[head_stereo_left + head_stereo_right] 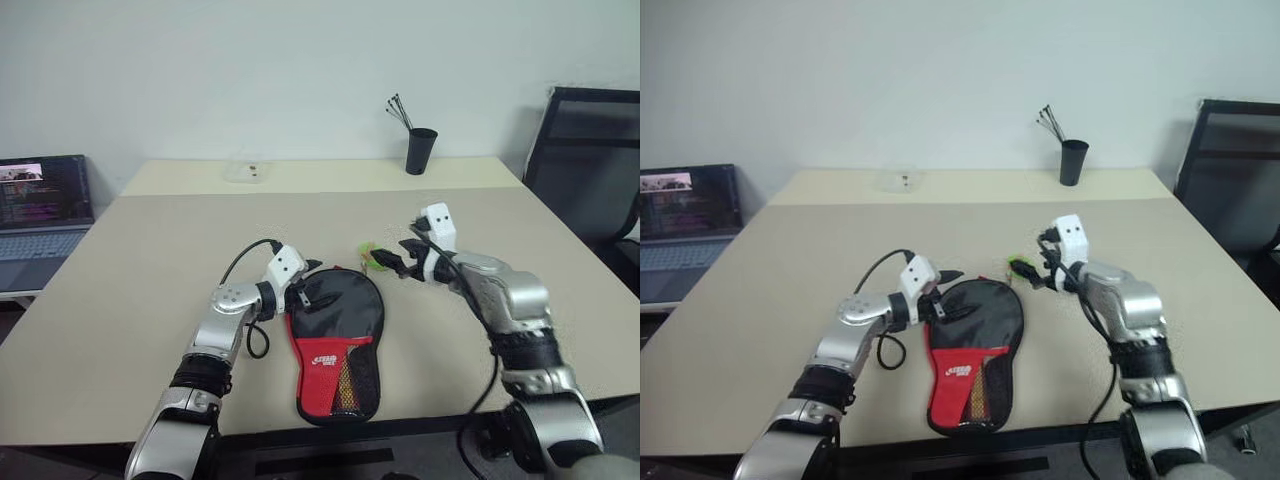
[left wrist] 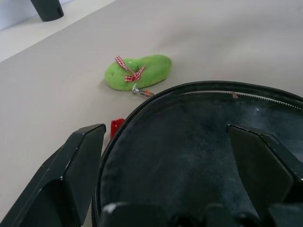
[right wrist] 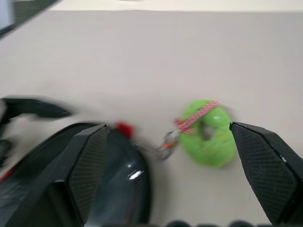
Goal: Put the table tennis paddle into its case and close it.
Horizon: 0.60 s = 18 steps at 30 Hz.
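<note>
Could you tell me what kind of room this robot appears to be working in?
Probably an office or lab workspace. A large beige table stands against a plain wall, an open laptop sits at its left, a black pen cup stands at the back, and a dark chair stands at its right.

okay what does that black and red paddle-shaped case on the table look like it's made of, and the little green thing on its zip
The black and red paddle-shaped case looks like smooth synthetic leather, likely vinyl: black top with a glossy sheen, a toothed zip around the rim, a mesh pocket low down. The small green fuzzy zip pull looks like plush fleece, nappy and matte, with a red-and-white checked ribbon bow and a small metal clasp.
</note>
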Motion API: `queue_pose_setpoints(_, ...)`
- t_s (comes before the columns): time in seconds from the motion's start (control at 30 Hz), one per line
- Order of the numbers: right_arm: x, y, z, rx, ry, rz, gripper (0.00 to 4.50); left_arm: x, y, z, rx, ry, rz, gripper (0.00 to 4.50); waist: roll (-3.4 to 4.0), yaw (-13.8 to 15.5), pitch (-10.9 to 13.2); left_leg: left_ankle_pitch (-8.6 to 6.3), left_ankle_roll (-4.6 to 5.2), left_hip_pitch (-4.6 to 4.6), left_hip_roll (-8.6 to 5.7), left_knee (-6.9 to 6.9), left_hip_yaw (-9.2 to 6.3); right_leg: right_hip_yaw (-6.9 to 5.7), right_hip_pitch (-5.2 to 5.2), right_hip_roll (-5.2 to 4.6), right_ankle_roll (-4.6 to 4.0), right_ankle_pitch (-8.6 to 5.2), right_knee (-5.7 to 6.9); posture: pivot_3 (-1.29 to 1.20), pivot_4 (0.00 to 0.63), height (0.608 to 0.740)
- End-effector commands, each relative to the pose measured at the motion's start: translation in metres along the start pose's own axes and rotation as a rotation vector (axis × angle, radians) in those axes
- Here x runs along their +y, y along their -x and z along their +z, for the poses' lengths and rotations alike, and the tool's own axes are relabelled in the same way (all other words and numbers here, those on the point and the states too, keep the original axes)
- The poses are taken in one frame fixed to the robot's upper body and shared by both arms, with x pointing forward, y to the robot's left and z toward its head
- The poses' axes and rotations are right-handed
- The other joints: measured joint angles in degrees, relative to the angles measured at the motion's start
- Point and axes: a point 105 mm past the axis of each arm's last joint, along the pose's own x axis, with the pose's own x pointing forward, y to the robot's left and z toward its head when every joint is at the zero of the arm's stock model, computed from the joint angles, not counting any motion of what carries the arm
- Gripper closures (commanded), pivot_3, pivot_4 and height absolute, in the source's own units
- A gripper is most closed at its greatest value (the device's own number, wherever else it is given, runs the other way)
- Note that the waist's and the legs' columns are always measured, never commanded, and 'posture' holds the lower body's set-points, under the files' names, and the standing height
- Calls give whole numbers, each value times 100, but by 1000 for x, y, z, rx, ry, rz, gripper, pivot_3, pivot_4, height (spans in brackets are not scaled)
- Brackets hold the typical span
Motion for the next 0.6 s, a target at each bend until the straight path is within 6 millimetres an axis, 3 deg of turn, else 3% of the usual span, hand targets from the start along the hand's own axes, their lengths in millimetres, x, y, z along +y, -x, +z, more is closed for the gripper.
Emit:
queue_pose_setpoints(0.03,-14,-17,15,-75,-23,-77,0,-2,3,7,-19,-41,2,47,0,-9,0,0,0,0,-1,0,2,1,0,-2,0,0,0,0,150,740)
queue_pose_setpoints(0.3,-36,-42,2,-63,-82,-209,0,-14,12,0,11,-41,0,47,3,-17,2,0,0,2,3,-5,6,5,-2,-10,-1,1,0,0,150,740)
queue_pose_setpoints(0.6,-21,-57,-27,18,-31,-201,0,-18,11,0,26,-46,2,47,5,-24,3,0,0,4,6,-5,8,7,-2,-21,-1,1,2,0,150,740)
